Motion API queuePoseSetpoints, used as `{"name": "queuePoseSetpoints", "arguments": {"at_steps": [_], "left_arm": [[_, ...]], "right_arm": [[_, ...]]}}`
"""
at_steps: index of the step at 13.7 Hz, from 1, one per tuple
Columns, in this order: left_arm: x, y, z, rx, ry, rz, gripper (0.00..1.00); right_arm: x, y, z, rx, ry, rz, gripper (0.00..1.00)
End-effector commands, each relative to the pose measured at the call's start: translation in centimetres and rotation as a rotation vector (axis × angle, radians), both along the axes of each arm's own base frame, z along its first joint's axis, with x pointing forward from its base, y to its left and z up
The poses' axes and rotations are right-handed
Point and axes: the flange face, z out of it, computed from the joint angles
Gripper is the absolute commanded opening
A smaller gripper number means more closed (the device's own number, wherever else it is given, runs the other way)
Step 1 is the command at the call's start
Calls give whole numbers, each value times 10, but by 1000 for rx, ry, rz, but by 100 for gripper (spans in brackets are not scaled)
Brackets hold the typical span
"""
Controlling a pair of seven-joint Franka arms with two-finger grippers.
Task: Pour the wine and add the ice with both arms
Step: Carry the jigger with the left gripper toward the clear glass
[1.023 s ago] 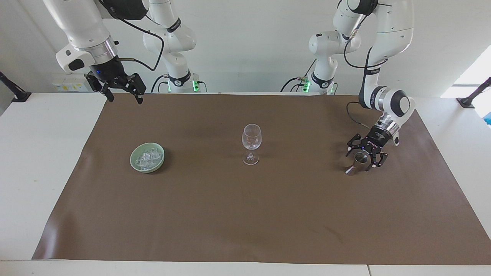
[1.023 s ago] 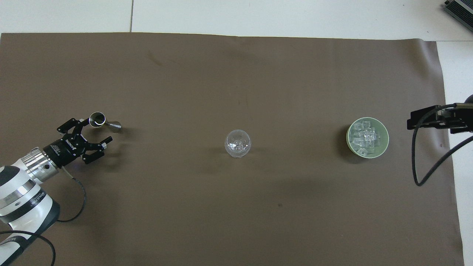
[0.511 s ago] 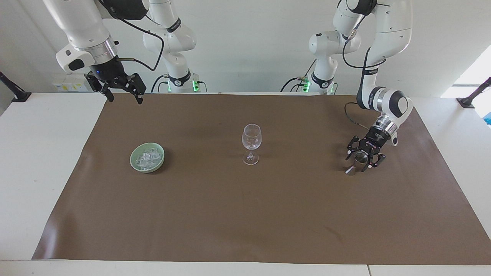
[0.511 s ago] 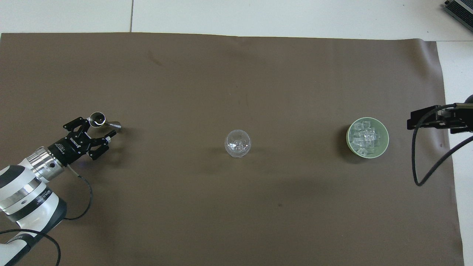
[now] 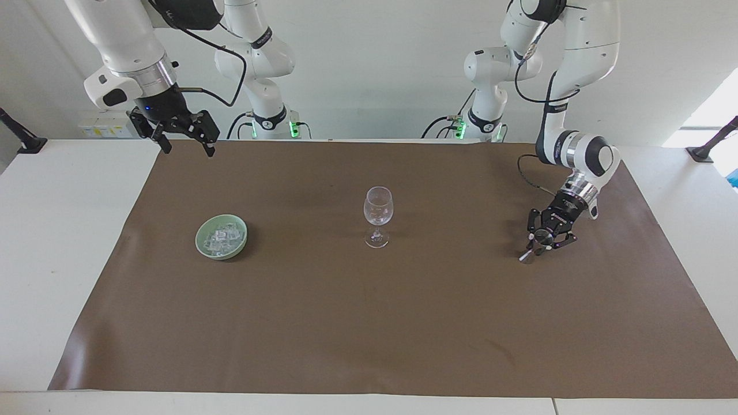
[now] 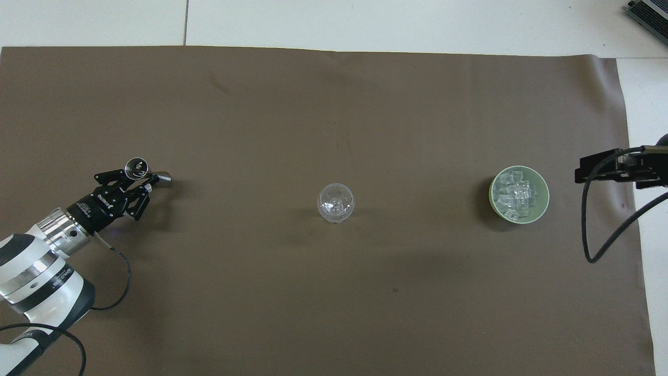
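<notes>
A small metal measuring cup (image 5: 526, 257) (image 6: 136, 167) stands upright on the brown mat toward the left arm's end of the table. My left gripper (image 5: 542, 238) (image 6: 140, 180) is low over the mat and shut on the cup's narrow waist. No wine shows in the cup or anywhere else. An empty stemmed wine glass (image 5: 377, 215) (image 6: 335, 202) stands upright mid-mat. The ice (image 5: 222, 236) (image 6: 515, 194) is heaped in a pale green bowl (image 5: 201, 239) (image 6: 492, 196) toward the right arm's end. My right gripper (image 5: 189, 148) waits, open and empty, high over the mat's end by its own base.
The brown mat (image 5: 369, 323) covers most of the white table (image 5: 63, 242). A black cable (image 6: 589, 235) loops down from the right arm beside the bowl. Both arm bases stand at the robots' edge of the table.
The left gripper's fingers have come together around the metal cup, from wide open to shut, and the cup has stayed upright. The right arm has not moved.
</notes>
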Motion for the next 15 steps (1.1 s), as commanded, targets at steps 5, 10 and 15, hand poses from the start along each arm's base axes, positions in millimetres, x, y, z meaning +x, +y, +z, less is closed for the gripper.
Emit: {"name": "queuePoseSetpoints", "arguments": {"at_steps": [5, 10, 15], "left_arm": [[-5, 2, 8, -5, -22, 25, 0], [0, -1, 33, 7, -111, -4, 0], [3, -23, 67, 44, -204, -62, 0]], "right_arm": [[-8, -1, 1, 21, 4, -13, 100], [-8, -1, 1, 21, 6, -13, 100], [-8, 0, 1, 21, 6, -11, 100]]}}
